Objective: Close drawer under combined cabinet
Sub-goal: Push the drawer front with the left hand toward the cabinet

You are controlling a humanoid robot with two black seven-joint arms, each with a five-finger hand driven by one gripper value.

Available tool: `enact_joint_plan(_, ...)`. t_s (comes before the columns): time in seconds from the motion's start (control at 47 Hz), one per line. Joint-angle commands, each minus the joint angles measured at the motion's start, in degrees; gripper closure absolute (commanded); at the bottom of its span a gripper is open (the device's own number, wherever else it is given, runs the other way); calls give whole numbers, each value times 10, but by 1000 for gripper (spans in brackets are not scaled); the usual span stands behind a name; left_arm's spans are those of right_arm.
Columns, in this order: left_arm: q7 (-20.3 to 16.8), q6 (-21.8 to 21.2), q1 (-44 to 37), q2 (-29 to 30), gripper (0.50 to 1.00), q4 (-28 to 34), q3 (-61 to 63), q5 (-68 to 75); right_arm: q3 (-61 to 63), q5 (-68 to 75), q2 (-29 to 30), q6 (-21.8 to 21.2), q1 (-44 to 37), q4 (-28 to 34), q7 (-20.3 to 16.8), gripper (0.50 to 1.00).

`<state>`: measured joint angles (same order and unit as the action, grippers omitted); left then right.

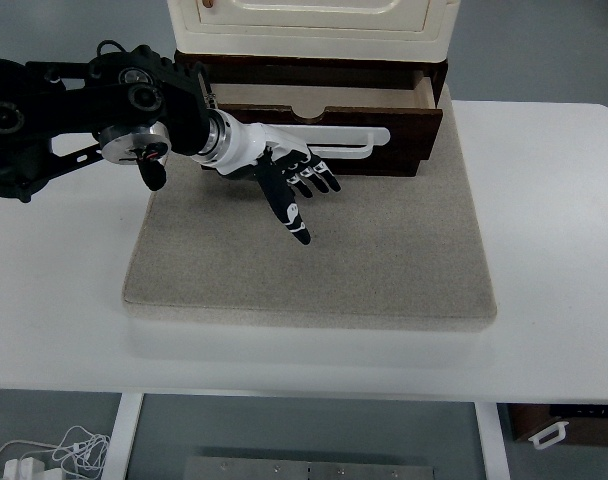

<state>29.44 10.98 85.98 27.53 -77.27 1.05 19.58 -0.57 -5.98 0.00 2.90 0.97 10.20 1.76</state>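
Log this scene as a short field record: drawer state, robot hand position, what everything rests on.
drawer: dark brown wooden drawer under the cream cabinet, pulled partly out, inside looks empty
handle: white bar handle on the drawer front
left robot hand: black-and-white robot hand, in front of the drawer front beside the handle, fingers spread, holding nothing; contact cannot be told
right robot hand: not in view
support: grey-beige felt mat on a white table
task status: drawer not yet closed

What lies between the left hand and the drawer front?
Nothing: in the top view the left hand sits right at the drawer front by its white handle; whether they touch is unclear.
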Motion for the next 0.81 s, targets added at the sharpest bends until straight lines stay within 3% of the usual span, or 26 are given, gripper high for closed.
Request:
enact_joint_plan(0.0,-1,0,-1,0,500,9,-2,13,0,0,0,0,0,0,0,548)
enact_joint_plan(0.447,-5,-11,-12,-1,500,46,-10,14,0,0,0,0,0,0,0,548)
enact_joint_plan(0.787,-8,-43,-26,-1,500,71,-27,15,0,0,0,0,0,0,0,548)
